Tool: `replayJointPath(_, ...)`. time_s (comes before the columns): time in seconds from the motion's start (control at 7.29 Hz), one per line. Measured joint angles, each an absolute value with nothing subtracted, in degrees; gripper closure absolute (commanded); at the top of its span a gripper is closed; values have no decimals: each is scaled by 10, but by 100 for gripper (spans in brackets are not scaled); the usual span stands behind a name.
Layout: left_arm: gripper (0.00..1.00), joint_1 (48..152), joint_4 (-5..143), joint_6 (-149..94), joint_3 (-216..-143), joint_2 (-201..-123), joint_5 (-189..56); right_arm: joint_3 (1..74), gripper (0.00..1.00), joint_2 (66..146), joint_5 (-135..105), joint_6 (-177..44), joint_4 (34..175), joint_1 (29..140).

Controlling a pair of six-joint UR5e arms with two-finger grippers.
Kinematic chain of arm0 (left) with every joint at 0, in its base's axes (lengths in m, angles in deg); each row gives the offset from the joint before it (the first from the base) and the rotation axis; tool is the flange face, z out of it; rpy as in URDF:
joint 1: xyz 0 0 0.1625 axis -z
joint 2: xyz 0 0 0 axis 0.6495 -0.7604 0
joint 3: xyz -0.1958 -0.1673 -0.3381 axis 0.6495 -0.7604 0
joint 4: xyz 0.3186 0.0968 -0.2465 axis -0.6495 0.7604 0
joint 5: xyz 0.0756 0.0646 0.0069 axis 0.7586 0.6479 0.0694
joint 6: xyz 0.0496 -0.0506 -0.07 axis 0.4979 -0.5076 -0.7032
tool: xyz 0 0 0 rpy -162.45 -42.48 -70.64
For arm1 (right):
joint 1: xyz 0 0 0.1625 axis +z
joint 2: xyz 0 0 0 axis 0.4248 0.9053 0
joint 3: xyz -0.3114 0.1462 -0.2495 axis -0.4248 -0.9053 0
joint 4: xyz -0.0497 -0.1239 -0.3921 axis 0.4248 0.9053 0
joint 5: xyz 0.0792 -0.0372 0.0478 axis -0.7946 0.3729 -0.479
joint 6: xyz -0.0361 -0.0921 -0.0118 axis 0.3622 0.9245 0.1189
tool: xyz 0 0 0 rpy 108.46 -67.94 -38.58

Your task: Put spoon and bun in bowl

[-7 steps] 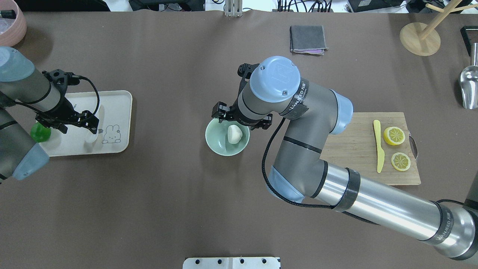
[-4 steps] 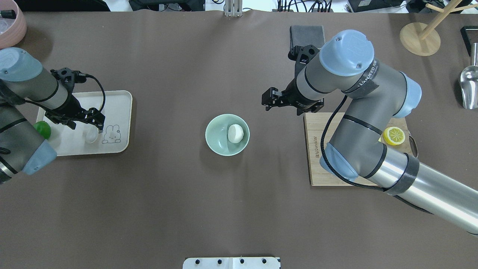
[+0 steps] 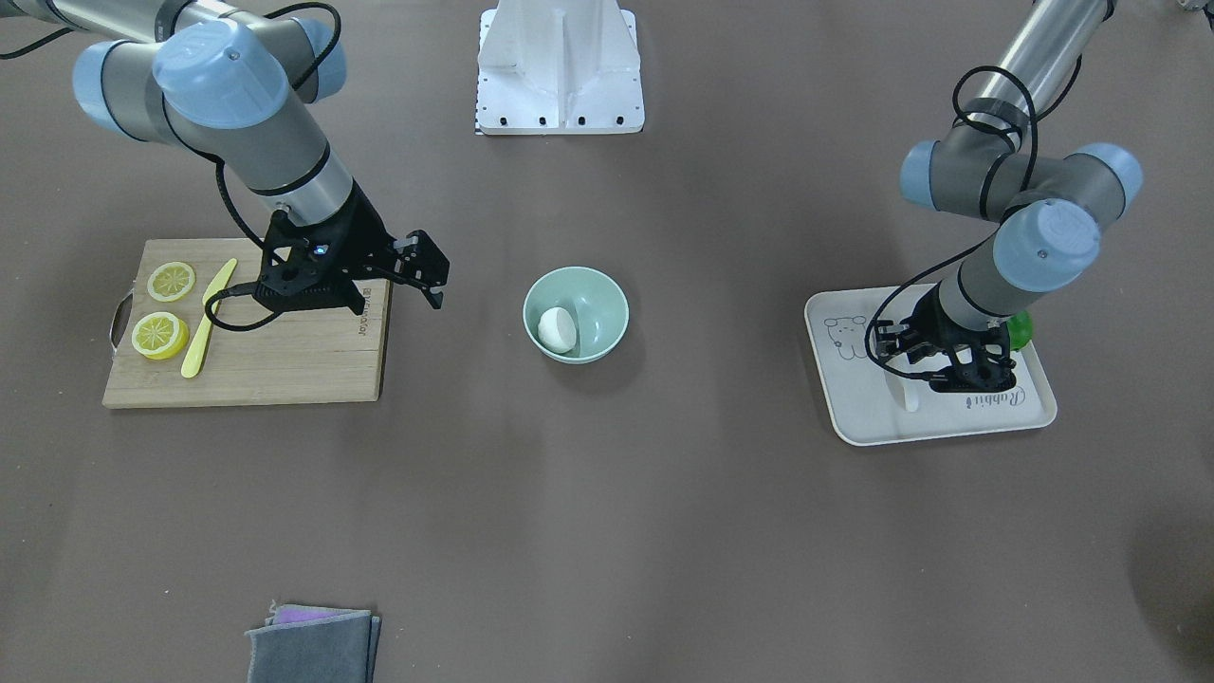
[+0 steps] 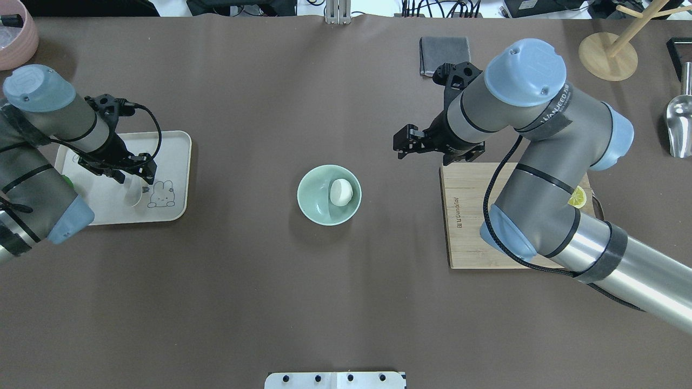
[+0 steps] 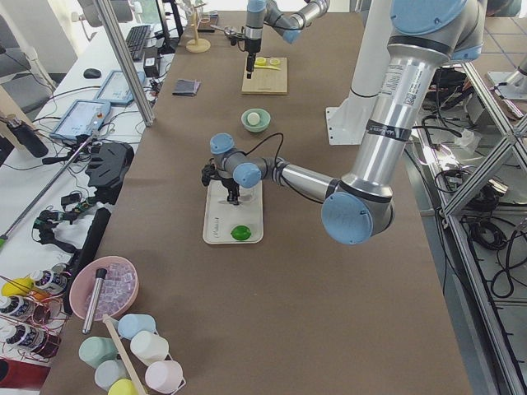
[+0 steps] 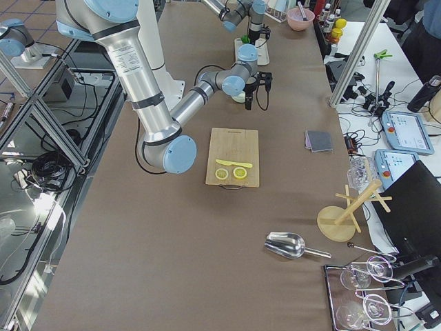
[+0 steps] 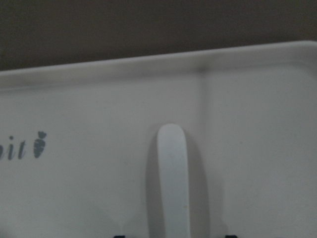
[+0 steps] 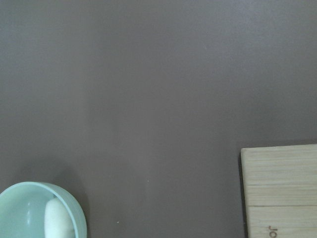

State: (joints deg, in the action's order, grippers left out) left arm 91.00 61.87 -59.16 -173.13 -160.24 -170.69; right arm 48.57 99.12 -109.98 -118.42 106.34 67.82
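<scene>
The white bun [image 4: 340,193] lies inside the mint-green bowl [image 4: 309,201] at the table's middle, and both show in the front view (bun [image 3: 558,327], bowl [image 3: 609,296]). The white spoon [image 4: 133,192] lies on the cream tray [image 4: 174,162]. My left gripper [image 4: 136,174] is open and low over the spoon; in the left wrist view the handle [image 7: 173,183] runs between the two fingertips. My right gripper [image 3: 427,280] is open and empty, raised between the bowl and the cutting board [image 4: 465,216].
Two lemon slices [image 3: 171,281] and a yellow-green knife [image 3: 207,318] lie on the board. A green lime [image 3: 1021,329] sits on the tray. A grey cloth [image 4: 444,51], a wooden stand [image 4: 608,54], a metal scoop [image 4: 680,127] and a pink bowl [image 4: 13,38] stand along the far edge.
My right arm has pulled back from over the bowl to the right, leaving the bun in it. My left gripper has shifted slightly right over the spoon.
</scene>
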Motion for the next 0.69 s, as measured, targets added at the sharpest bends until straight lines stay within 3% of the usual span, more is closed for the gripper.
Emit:
replayJointPath(0.41,100,911,609,-596,-1783,-1611,-1717,534,0,1046,-1107,-1168,1066,697)
replayJointPath(0.69,100,892,596,-653,-1805,-1669,-1723,566,0,1114,-1127,-1099,1066,734)
